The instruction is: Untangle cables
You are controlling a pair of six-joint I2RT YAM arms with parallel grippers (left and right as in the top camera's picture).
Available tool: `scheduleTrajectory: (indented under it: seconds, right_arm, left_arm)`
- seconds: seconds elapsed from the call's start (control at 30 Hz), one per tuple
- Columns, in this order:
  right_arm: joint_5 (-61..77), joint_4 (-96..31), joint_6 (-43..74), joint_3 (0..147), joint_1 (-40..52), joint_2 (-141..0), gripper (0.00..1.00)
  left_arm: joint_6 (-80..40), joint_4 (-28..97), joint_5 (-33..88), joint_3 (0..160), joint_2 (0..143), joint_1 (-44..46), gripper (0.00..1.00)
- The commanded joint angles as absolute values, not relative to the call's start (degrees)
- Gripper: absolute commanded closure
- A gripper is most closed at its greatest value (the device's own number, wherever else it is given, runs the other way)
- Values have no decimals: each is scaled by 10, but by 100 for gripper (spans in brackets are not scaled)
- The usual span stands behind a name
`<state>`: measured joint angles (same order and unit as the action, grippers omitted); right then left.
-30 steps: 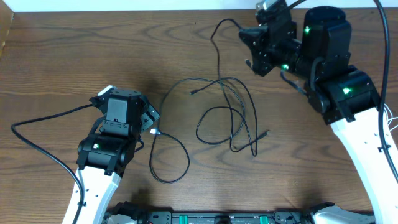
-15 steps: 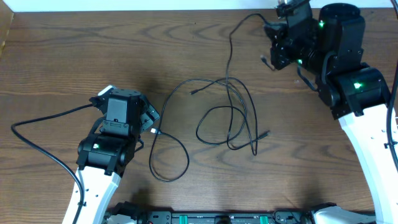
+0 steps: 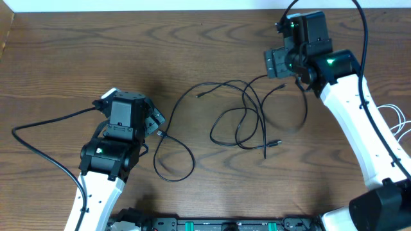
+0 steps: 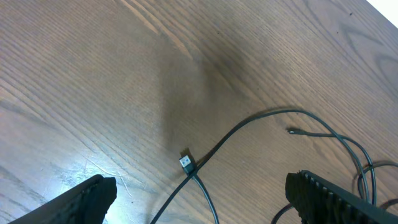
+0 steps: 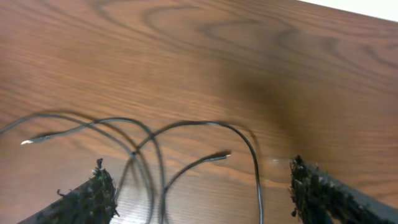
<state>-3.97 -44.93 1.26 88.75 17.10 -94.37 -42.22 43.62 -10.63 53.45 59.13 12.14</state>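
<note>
Two thin black cables (image 3: 247, 115) lie in crossed loops on the middle of the wooden table. One of them runs left into a wide loop (image 3: 183, 163) near my left arm. Its USB plug (image 4: 186, 162) lies just ahead of my left gripper (image 4: 202, 202), which is open and empty above the table. My right gripper (image 5: 205, 196) hovers open over the tangle's right side, holding nothing. A small plug end (image 5: 221, 155) and curved black strands lie on the wood between its fingers. In the overhead view the right gripper (image 3: 275, 64) is at the upper right and the left gripper (image 3: 157, 123) at mid left.
A thicker black wire (image 3: 45, 138) trails left from my left arm. Thin white cord loops (image 3: 399, 122) show at the table's right edge. A loose plug end (image 3: 275, 142) lies right of centre. The table's far edge (image 3: 160, 9) runs along the top.
My right gripper has opened and let go of the black cable it carried to the upper right. That cable has dropped back towards the tangle. The left arm has stayed still.
</note>
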Motion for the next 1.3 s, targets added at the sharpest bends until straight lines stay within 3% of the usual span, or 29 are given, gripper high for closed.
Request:
scheduleTrajectory:
  seconds: [0.0,0.13,0.27,0.47,0.57,1.0,1.07,1.1,1.13,1.17,1.2,1.27]
  right_arm:
    - [55,-461,34,891,192,-916,7]
    - [110,-491,35,891,209,-924,4]
    - [118,-541,115,891,229,-943,17]
    - [190,-585,128,890,276,-979,27]
    - [167,-609,182,890,302,-1004,32]
    - [12,-639,333,890,357,-1136,34]
    - [12,-634,334,890,357,-1142,45]
    - [12,-631,334,890,357,-1142,55]
    - [12,-627,334,890,357,-1142,70]
    - [12,-624,330,891,357,-1141,93]
    - [14,-623,324,893,357,-1138,99]
    - [29,-622,288,901,354,-1130,99]
  left_arm:
    - [-425,439,-110,542,592,119,6]
    - [-425,439,-110,542,592,119,6]
    - [-425,439,-110,542,592,119,6]
    - [-425,439,-110,542,592,119,6]
    - [-425,439,-110,542,592,119,6]
    - [-425,439,-110,542,592,119,6]
    - [-425,439,-110,542,592,119,6]
    - [-425,439,-110,542,592,119,6]
    - [-425,439,-110,542,592,119,6]
    - [-425,439,-110,542,592,119,6]
    - [-425,439,-110,542,592,119,6]
    - [-425,439,-110,542,592,119,6]
